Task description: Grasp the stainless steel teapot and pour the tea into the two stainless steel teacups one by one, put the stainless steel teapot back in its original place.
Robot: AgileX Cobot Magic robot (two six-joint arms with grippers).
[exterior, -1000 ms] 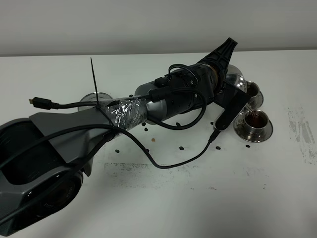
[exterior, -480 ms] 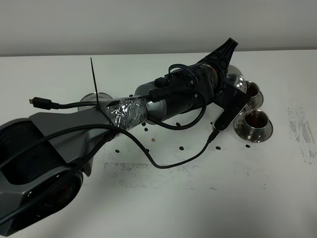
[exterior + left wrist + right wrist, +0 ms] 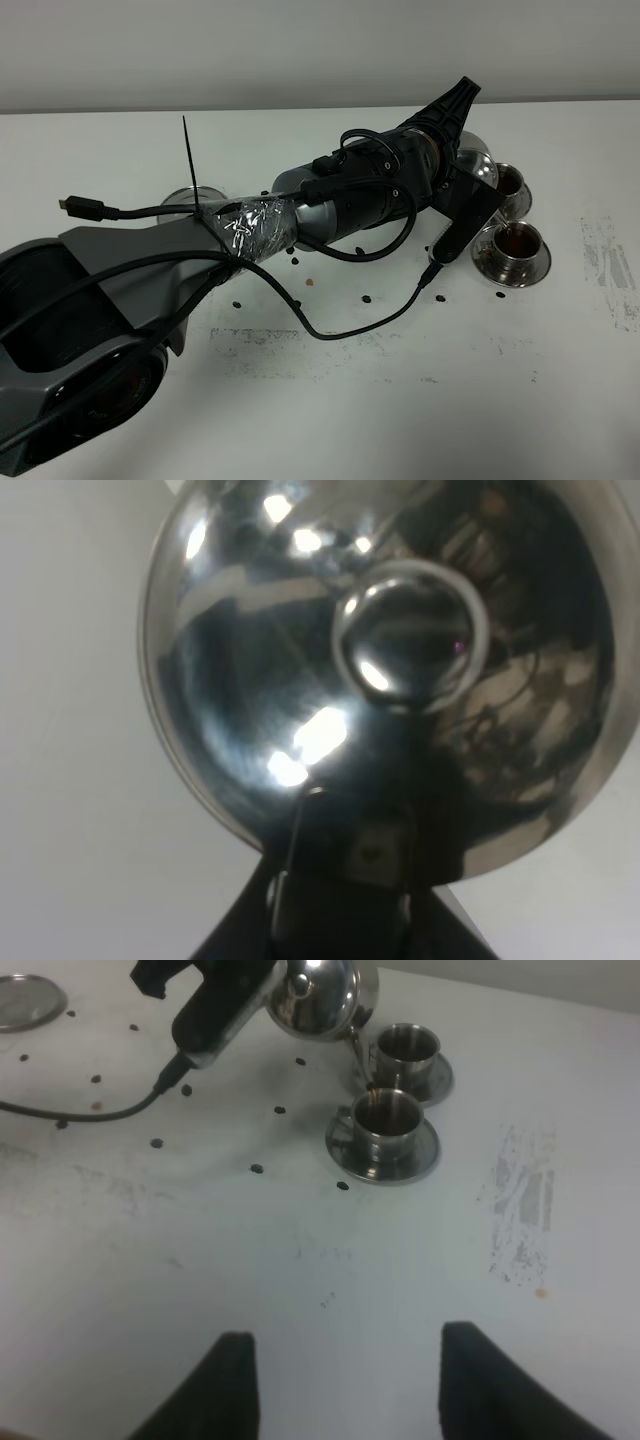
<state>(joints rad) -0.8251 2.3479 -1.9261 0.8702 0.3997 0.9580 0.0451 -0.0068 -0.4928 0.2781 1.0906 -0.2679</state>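
From the high camera, a white table (image 3: 330,400) runs back to a pale grey wall (image 3: 300,50). The tabletop carries grey scuffs and a scatter of small dark specks (image 3: 366,299). The left arm (image 3: 330,205) stretches across it to the right, holding the stainless steel teapot (image 3: 472,160) tilted beside 2 teacups on saucers: the near teacup (image 3: 513,248) shows brown liquid, and the far teacup (image 3: 508,183) sits just behind it. A lone steel saucer (image 3: 190,197) lies well apart on the left.

In the left wrist view, the left gripper (image 3: 345,900) is clamped on the teapot, whose knobbed lid (image 3: 408,640) fills the frame over bare white surface.

In the right wrist view, the right gripper (image 3: 345,1375) hangs with its fingers (image 3: 232,1385) spread wide and nothing between them, above the scuffed table; the teapot's spout (image 3: 357,1060) points down at the near teacup.
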